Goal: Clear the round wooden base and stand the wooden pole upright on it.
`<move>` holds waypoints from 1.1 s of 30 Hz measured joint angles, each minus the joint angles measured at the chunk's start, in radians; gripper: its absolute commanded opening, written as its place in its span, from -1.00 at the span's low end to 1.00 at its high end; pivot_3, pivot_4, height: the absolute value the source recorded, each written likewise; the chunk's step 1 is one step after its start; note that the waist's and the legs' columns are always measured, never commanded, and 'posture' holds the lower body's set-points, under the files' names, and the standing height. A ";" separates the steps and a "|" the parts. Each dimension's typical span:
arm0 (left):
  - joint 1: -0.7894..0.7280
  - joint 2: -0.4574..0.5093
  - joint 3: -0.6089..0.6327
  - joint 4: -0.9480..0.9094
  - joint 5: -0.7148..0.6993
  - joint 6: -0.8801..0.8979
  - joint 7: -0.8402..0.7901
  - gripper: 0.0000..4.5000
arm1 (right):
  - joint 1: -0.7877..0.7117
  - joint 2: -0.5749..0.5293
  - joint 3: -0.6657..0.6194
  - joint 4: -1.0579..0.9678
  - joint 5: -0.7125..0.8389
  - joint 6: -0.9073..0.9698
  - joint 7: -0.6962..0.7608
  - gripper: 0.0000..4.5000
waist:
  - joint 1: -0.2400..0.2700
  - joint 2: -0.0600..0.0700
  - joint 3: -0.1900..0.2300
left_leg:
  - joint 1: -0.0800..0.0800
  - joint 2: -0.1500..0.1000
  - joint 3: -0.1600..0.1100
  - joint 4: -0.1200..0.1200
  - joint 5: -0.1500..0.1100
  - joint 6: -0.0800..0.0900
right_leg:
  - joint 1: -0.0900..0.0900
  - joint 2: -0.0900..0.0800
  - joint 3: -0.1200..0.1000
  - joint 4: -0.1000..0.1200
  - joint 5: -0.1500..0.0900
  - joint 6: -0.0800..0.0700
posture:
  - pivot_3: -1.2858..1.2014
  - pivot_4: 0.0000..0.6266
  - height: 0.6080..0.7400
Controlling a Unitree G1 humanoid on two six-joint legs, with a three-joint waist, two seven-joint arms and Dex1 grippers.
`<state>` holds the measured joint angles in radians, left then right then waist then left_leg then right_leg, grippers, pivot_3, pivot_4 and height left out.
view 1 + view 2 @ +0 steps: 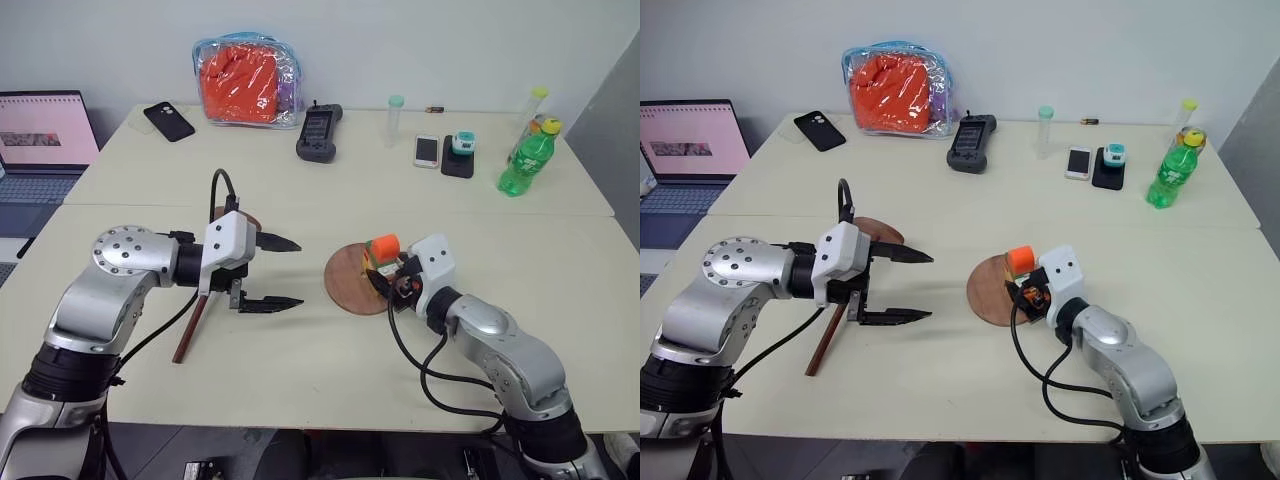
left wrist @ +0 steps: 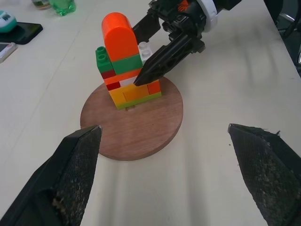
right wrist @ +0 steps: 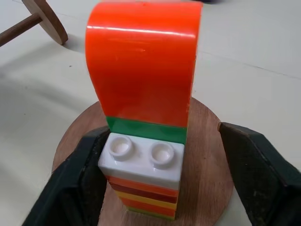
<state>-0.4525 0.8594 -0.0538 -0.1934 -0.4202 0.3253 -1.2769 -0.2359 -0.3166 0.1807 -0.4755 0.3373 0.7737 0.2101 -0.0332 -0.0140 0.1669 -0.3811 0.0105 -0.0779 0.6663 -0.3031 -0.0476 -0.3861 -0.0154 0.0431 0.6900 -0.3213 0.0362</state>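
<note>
The round wooden base (image 1: 347, 288) lies flat right of the table's middle. On it stands a tower of toy blocks (image 2: 124, 66), orange-topped, with green, white, red and yellow layers. My right gripper (image 3: 162, 129) straddles the tower low down. One finger (image 3: 80, 179) is against the blocks, while the other (image 3: 254, 174) stands a gap away. The wooden pole (image 1: 190, 330) lies on the table to the left, its small disc end (image 1: 247, 216) toward the far side. Just above and right of the pole hovers my left gripper (image 1: 298, 272), open, empty and pointing at the base.
Along the far side of the table are a laptop (image 1: 40, 140), a black phone (image 1: 168, 121), an orange bag (image 1: 247, 82), a black handheld device (image 1: 318, 132), a white phone (image 1: 427, 150) and a green bottle (image 1: 526, 160). Bare tabletop and part of the round wooden base separate my two grippers.
</note>
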 measured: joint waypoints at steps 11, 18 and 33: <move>-0.008 -0.036 0.001 -0.032 -0.041 0.065 0.040 1.00 | 0.009 -0.018 -0.013 -0.022 -0.005 -0.005 0.053 -0.32 | 0.001 0.000 0.000 | -0.001 0.000 0.000 0.001 0.000 0.000 | 0.000 0.000 0.000 0.001 0.000 0.000 | 0.03 -0.52 1.00; -0.099 -0.161 -0.015 -0.026 -0.064 0.120 0.100 1.00 | 0.032 -0.108 -0.223 -0.073 -0.026 -0.029 0.028 -0.32 | 0.021 0.000 0.000 | -0.005 -0.003 -0.002 0.008 0.000 0.000 | 0.000 -0.002 -0.003 0.002 0.000 0.000 | 0.03 -0.52 1.00; -0.260 -0.486 -0.256 0.088 0.061 0.105 0.224 1.00 | 0.055 -0.192 -0.598 0.513 -0.124 -0.422 0.010 -0.32 | -0.011 0.003 -0.002 | -0.002 -0.009 0.004 0.011 0.000 0.001 | 0.000 -0.001 0.003 0.008 0.000 0.001 | 0.03 -0.52 1.00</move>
<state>-0.7126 0.3731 -0.3100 -0.1057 -0.3591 0.4302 -1.0531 -0.1810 -0.5086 -0.4175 0.0377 0.2134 0.3512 0.2201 -0.0447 -0.0108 0.1652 -0.3834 0.0016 -0.0740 0.6769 -0.3031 -0.0468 -0.3863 -0.0169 0.0465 0.6979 -0.3208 0.0375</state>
